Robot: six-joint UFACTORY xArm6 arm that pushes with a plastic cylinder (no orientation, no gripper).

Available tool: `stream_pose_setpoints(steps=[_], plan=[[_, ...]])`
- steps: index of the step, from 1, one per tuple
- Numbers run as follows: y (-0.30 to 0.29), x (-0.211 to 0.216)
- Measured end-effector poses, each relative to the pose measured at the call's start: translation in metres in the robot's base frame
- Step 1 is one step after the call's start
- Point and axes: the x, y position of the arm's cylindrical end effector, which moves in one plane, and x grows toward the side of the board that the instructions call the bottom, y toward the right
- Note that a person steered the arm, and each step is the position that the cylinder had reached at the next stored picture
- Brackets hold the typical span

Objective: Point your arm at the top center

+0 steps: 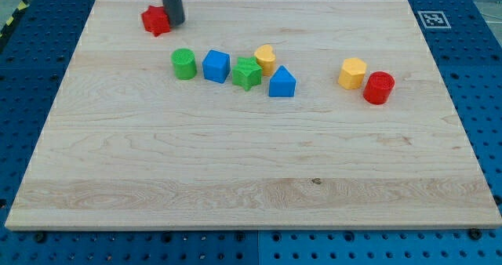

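Note:
My tip [174, 22] is at the view's top left, touching the right side of a red star block [155, 19]. The dark rod rises out of the view's top edge. In the upper middle lies a cluster: a green cylinder [183, 63], a blue cube [216, 66], a green star [246, 74], a yellow heart [265, 59] and a blue house-shaped block [281, 82]. To the view's right sit a yellow hexagon [353, 73] and a red cylinder [379, 88], touching each other.
The wooden board [251, 171] lies on a blue perforated table [23, 77]. A black-and-white marker tag [434, 19] sits just off the board's top right corner.

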Motion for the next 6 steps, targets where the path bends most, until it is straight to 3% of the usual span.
stream_pose_setpoints(steps=[1, 4, 6], plan=[[-0.018, 0.000], [0.142, -0.009], [0.155, -0.008]])
